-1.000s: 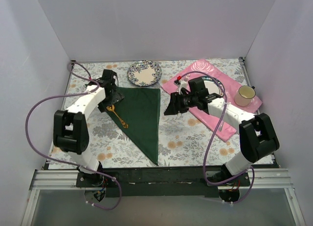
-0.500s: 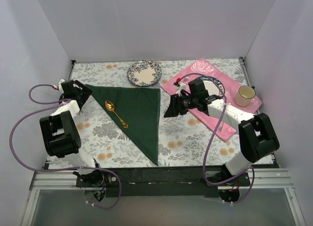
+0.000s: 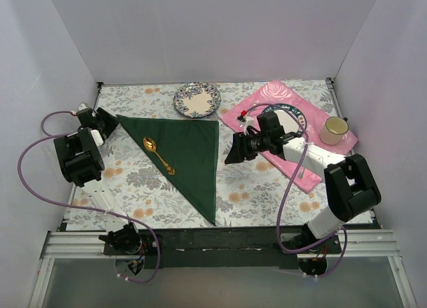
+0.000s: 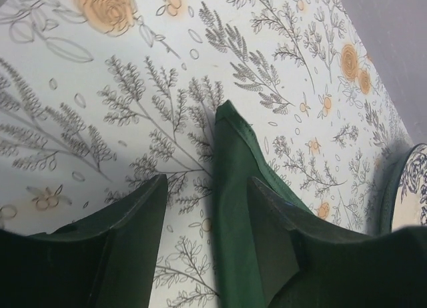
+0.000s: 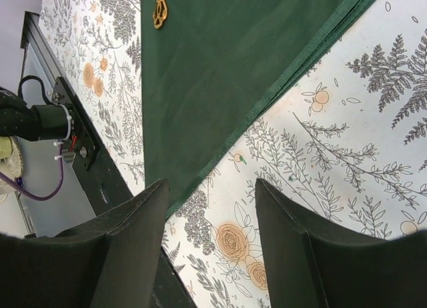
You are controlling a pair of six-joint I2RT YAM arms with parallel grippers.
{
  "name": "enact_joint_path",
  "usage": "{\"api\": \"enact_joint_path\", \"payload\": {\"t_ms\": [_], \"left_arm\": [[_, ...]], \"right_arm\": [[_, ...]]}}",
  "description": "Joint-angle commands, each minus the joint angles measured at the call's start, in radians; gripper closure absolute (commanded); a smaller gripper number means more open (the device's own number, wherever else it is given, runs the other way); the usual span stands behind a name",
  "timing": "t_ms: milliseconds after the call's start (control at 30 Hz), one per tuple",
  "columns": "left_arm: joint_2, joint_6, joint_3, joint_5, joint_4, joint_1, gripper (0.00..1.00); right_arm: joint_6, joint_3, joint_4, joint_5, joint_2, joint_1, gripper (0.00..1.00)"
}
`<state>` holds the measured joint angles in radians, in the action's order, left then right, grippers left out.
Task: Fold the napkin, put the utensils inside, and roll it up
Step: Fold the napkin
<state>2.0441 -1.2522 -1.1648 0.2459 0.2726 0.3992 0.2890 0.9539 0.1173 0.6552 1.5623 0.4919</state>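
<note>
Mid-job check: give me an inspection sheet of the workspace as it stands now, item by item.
Surface: floral-patterned table, lying flat.
Job's things: dark green napkin folded into a triangle; gold spoon lying on it.
Clutter: patterned plate at the far edge; pink placemat carrying a cream mug and a second plate, partly hidden by the right arm.
Grippers: left gripper open, empty, at the napkin's left corner; right gripper open, empty, above the napkin's right edge.
Cables: purple cables loop off both arms, clear of the napkin.
Surroundings: plain walls on three sides.
</note>
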Motion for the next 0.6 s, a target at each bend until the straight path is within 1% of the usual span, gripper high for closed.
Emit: {"api": "enact_joint_path", "payload": {"t_ms": [0, 67, 133, 300, 567], "left_arm": [[0.048, 0.054, -0.068, 0.078, 0.019, 0.001, 0.50], [0.092, 0.057, -0.099, 0.099, -0.005, 0.000, 0.50], [0.122, 0.063, -0.152, 0.098, -0.038, 0.000, 0.53], [0.174, 0.070, -0.200, 0.093, -0.067, 0.003, 0.55], [0.179, 0.074, -0.211, 0.112, -0.053, 0.004, 0.62]], "right_arm": [[-0.001, 0.023, -0.036, 0.009, 0.042, -0.003, 0.38], [0.009, 0.026, -0.041, 0.011, 0.048, -0.003, 0.38], [0.010, 0.032, -0.039, 0.012, 0.053, -0.003, 0.38], [0.006, 0.039, -0.025, 0.003, 0.051, -0.003, 0.38], [0.019, 0.006, -0.036, -0.005, 0.030, -0.003, 0.38]]}}
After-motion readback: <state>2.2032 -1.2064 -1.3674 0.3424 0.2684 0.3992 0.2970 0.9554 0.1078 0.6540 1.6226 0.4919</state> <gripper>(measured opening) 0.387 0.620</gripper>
